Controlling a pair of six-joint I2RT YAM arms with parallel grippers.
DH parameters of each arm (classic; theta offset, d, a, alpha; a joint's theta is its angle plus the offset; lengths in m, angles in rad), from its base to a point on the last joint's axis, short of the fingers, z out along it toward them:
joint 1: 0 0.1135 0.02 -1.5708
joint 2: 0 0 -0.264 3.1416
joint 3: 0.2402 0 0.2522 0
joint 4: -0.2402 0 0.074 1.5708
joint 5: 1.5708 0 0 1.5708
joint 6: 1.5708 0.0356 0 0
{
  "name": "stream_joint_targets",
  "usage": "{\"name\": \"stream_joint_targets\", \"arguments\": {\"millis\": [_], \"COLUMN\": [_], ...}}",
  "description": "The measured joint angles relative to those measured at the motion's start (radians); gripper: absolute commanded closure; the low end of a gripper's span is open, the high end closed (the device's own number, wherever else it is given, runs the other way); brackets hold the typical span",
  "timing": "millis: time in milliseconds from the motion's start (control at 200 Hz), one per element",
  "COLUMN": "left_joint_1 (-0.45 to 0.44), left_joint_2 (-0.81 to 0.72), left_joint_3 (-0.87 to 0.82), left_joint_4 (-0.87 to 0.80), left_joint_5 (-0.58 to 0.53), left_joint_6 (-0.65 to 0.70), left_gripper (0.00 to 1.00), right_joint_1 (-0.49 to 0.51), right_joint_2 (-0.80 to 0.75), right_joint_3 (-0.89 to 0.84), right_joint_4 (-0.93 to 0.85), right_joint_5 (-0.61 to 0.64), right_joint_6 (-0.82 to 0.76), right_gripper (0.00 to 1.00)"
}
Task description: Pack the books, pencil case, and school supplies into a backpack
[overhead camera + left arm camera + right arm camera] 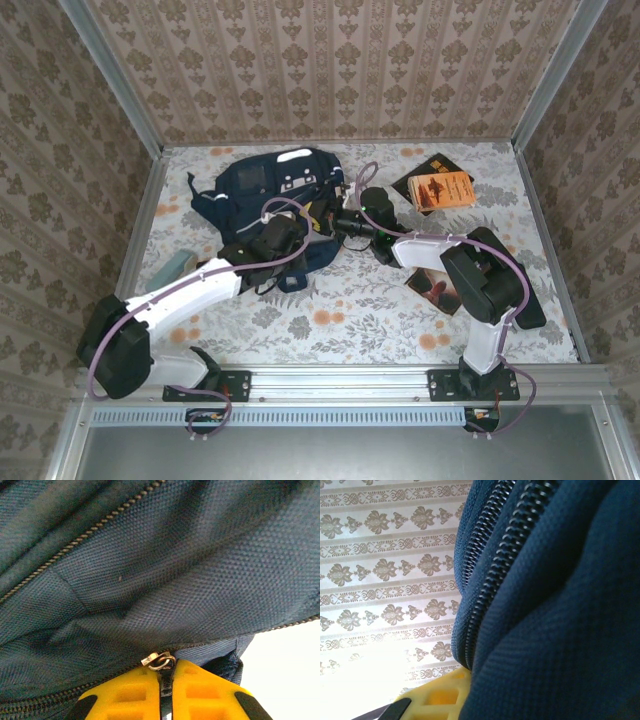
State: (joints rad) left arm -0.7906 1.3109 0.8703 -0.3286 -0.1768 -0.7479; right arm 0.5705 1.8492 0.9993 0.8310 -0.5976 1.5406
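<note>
The navy backpack [268,185] lies at the back middle of the table. My left gripper [166,675] is shut on the metal zipper pull [159,660] at the pack's near side, its yellow fingers pressed together around the tab. My right gripper [338,222] is at the pack's right edge; one yellow finger [437,697] shows, with the zipper-edged fabric [545,630] pinched against it and hiding the other. The mint-green pencil case [170,268] lies at the left. An orange book [447,188] rests on a black one [413,181] at the back right. A reddish-brown book [432,287] lies beside the right arm.
Patterned walls close in the table on the left, back and right. The floral tabletop [330,320] lies bare between the two arms at the front. A metal rail [340,380] runs along the near edge by the arm bases.
</note>
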Motion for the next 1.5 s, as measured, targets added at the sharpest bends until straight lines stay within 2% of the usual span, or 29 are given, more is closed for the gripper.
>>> {"name": "stream_joint_targets", "arguments": {"millis": [60, 330, 565, 830, 965, 1140, 1240, 1500], "left_joint_1": [0.0, 0.009, 0.078, 0.171, 0.191, 0.159, 0.116, 0.006], "left_joint_2": [-0.003, -0.032, -0.083, -0.119, -0.124, -0.125, -0.127, -0.109], "left_joint_3": [0.0, 0.006, 0.045, 0.071, 0.074, 0.064, 0.031, -0.059], "left_joint_4": [0.0, -0.071, -0.161, -0.234, -0.252, -0.228, -0.201, -0.103], "left_joint_5": [0.0, 0.003, 0.095, 0.129, 0.155, 0.202, 0.207, 0.154], "left_joint_6": [0.0, 0.001, 0.014, 0.048, 0.066, 0.078, 0.058, -0.039], "left_gripper": [1.0, 1.0, 1.0, 1.0, 1.0, 0.7, 0.6, 0.57], "right_joint_1": [0.0, 0.0, -0.001, -0.015, -0.016, -0.016, -0.016, -0.016], "right_joint_2": [0.0, -0.01, -0.034, -0.039, -0.039, -0.039, -0.038, -0.03], "right_joint_3": [0.0, 0.0, -0.002, -0.038, -0.038, -0.038, -0.038, -0.016], "right_joint_4": [-0.002, -0.121, -0.243, -0.316, -0.319, -0.312, -0.297, -0.251], "right_joint_5": [0.003, 0.033, 0.068, 0.077, 0.079, 0.073, 0.063, 0.027], "right_joint_6": [-0.013, -0.155, -0.286, -0.334, -0.338, -0.333, -0.327, -0.288], "right_gripper": [0.87, 0.88, 0.92, 0.97, 0.98, 0.99, 0.99, 0.99]}}
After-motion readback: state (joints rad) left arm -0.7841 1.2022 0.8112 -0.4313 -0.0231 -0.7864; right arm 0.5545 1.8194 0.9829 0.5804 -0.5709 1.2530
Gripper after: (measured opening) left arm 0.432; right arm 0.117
